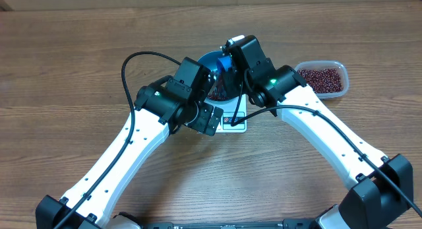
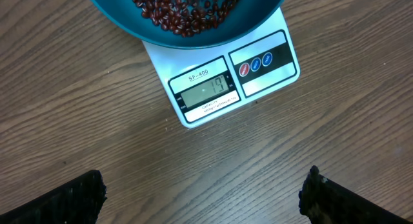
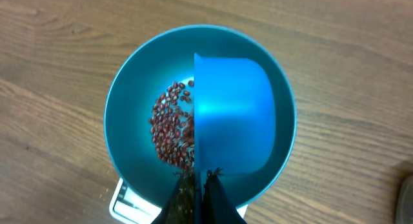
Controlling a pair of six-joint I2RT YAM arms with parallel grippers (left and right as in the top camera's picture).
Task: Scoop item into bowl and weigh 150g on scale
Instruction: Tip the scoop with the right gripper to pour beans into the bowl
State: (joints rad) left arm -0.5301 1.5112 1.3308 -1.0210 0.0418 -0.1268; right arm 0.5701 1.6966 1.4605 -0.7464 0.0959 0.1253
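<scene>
Right fingers (image 3: 184, 201) clamped on blue scoop (image 3: 235, 114), held over bowl (image 3: 129, 140) of beans (image 3: 169, 130) on scale (image 2: 258, 75). Left fingers (image 2: 71, 201) spread wide apart above counter (image 2: 97, 121), near scale display.

Bowl (image 2: 255, 17) top beyond the left-wrist view's edge; scale (image 2: 264, 59) display digits partly unclear.

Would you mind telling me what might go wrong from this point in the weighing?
The scoop, pinched in the right fingers, is held over the bowl; one generous pour of beans may overshoot the target. The open left fingers hover just in front of the scale; a nudge could upset the reading.
</scene>
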